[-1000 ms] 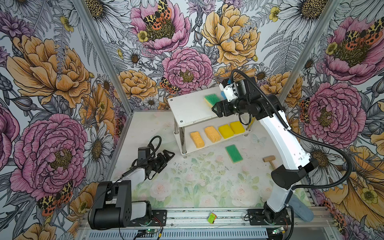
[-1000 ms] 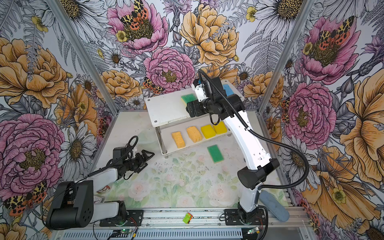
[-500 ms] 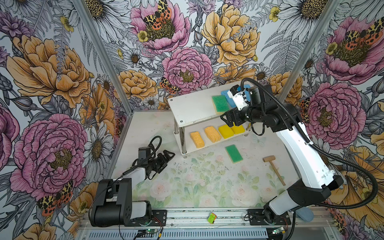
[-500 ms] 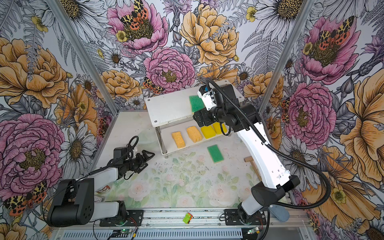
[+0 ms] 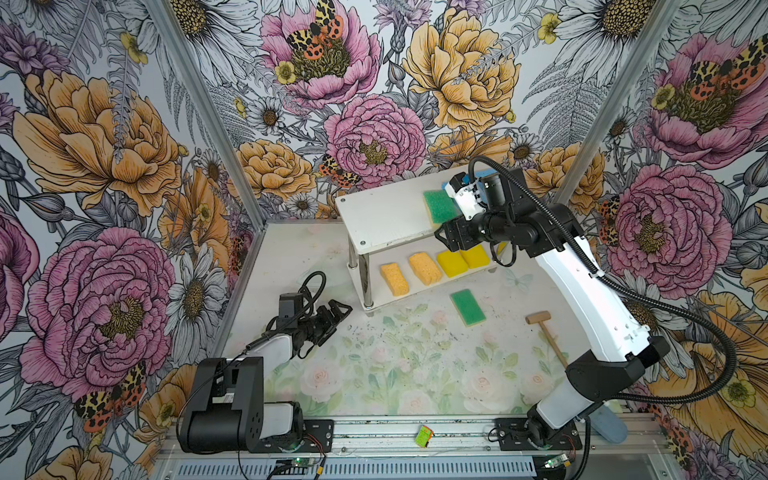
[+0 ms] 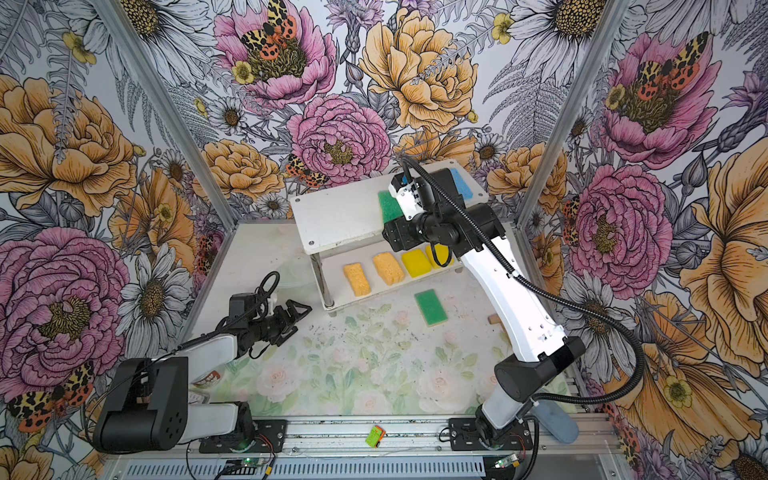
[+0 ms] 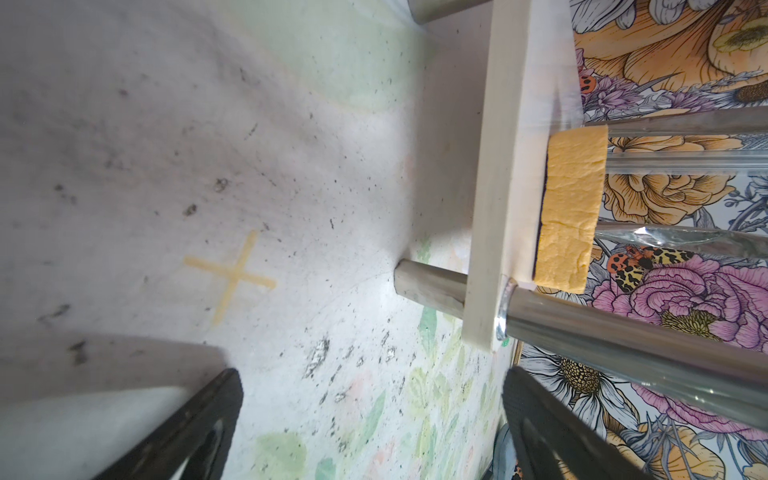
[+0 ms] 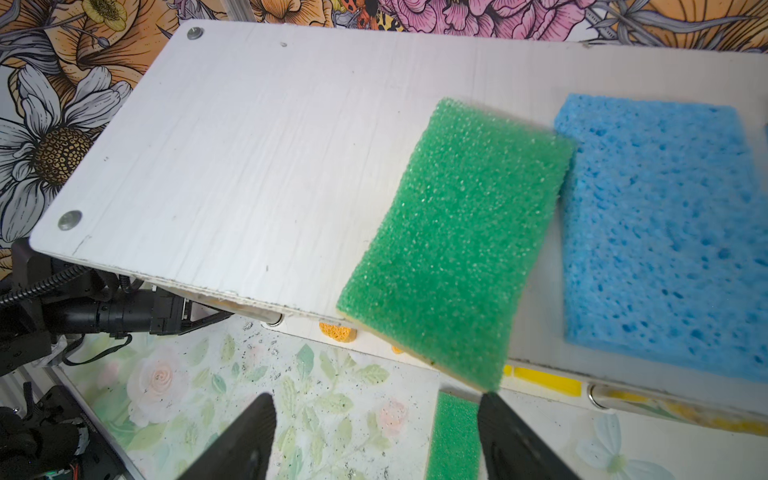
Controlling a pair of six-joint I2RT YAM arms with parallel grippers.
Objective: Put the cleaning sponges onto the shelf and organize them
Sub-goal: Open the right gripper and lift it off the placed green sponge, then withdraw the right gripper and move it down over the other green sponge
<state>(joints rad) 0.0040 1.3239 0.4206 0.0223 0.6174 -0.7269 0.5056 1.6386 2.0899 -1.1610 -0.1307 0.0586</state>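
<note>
1. One green sponge [image 8: 453, 245] lies on the top board of the shelf [image 8: 249, 145], close beside a blue sponge [image 8: 660, 232]. Its near corner hangs over the edge.
2. The right claw [image 8: 376, 415] hovers just in front, released and empty.
3. I think the bare board beside it is room for the second green sponge [image 5: 467, 306], which is on the tabletop [image 5: 395, 374].
4. The left claw [image 7: 374, 382] is open and idle.

place: robot lab cell | evidence: floral-print wall panels [image 5: 104, 145], aluminium base rail [image 5: 374, 432], 2 bolted arms [image 5: 582, 291]

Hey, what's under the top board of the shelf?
On the lower board, in a row: two orange-yellow sponges and two bright yellow sponges. The top board and right arm hide its back part.
</note>
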